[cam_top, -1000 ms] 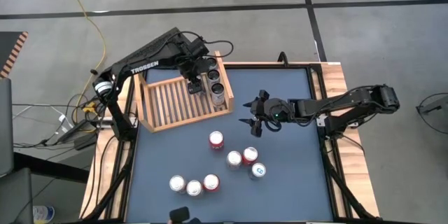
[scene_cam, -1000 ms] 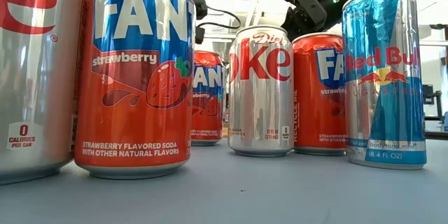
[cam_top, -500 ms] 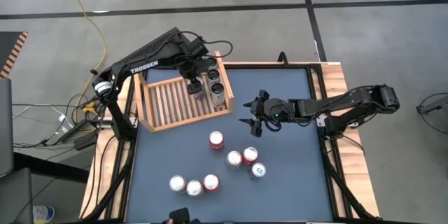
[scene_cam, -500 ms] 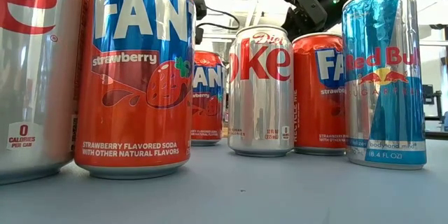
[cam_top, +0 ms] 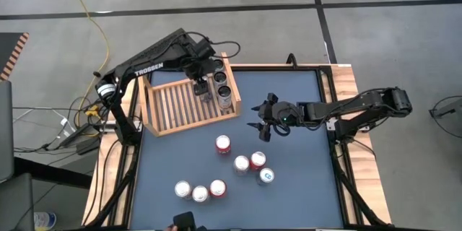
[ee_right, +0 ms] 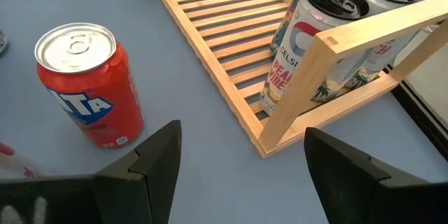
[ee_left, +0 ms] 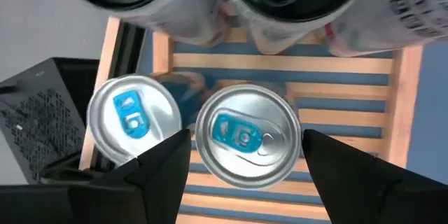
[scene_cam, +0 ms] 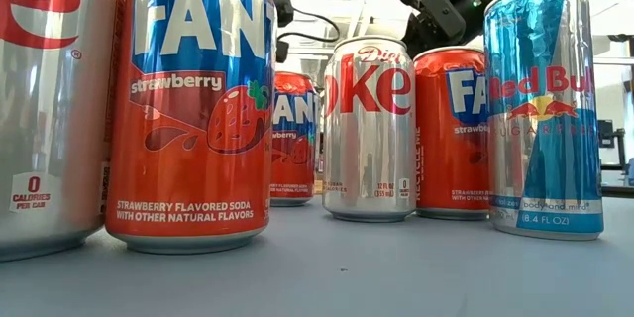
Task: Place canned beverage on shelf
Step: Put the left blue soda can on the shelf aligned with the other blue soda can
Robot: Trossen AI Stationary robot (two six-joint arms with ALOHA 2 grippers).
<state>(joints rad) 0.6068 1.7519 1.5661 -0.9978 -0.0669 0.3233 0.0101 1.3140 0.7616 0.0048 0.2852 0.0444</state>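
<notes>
Left gripper [ee_left: 245,155] fingers parted, straddling an upright blue-tabbed can [ee_left: 246,136] directly beneath, inside the shelf [cam_top: 180,105]; right gripper [cam_top: 260,118] released, beside the shelf.

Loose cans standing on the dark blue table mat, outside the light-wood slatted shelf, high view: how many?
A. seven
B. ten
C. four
A: the high view shows seven loose cans upright on the dark blue table mat, one alone, three clustered, and three in a row, all clear of the light-wood slatted shelf.
</notes>
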